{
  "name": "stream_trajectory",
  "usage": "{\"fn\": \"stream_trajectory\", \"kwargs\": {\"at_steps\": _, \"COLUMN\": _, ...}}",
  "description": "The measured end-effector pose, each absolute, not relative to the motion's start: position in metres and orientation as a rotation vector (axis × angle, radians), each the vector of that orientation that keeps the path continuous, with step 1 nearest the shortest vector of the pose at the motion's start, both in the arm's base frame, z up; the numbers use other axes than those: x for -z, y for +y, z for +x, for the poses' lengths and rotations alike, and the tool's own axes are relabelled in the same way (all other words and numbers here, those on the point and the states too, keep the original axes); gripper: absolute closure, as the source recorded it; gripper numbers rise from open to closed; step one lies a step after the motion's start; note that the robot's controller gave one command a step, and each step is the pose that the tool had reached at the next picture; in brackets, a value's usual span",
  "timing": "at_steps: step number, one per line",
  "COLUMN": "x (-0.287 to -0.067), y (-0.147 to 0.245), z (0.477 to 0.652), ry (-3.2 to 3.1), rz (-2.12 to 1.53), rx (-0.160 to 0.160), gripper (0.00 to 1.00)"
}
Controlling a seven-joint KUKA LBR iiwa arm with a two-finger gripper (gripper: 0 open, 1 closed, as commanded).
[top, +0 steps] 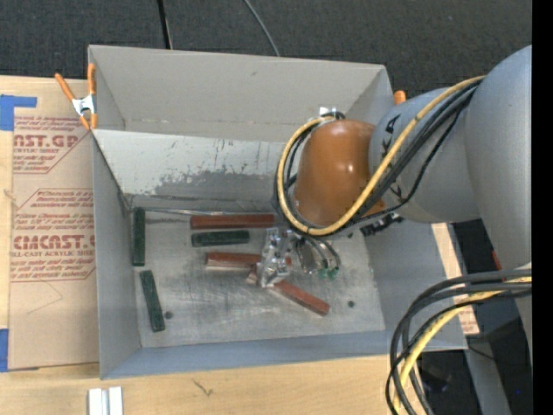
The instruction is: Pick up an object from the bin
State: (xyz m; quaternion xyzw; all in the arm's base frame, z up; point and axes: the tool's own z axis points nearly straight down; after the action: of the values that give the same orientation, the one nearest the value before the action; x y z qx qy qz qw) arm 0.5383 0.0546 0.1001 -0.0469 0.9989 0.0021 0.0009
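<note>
My gripper (275,264) is low in the middle of the bin, its fingers down among brown-red bars. One brown-red bar (231,261) lies just left of the fingertips, and another (302,298) lies slanted just below and right of them. A dark green bar (219,239) and a longer brown-red bar (232,221) lie a little farther back. I cannot make out whether anything is between the fingers.
Two dark green bars lie at the left side of the bin, one upright by the wall (137,236) and one nearer the front (152,300). The arm with its orange cover and cables hangs over the bin's right half.
</note>
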Motion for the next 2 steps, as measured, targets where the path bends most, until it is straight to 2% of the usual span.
{"fn": "stream_trajectory", "kwargs": {"at_steps": 1, "x": -0.083, "y": -0.001, "z": 0.494, "ry": 3.092, "rz": -0.049, "rx": -0.015, "gripper": 1.00}}
{"fn": "stream_trajectory", "kwargs": {"at_steps": 2, "x": -0.079, "y": -0.003, "z": 0.483, "ry": 3.137, "rz": -0.055, "rx": -0.009, "gripper": 0.00}}
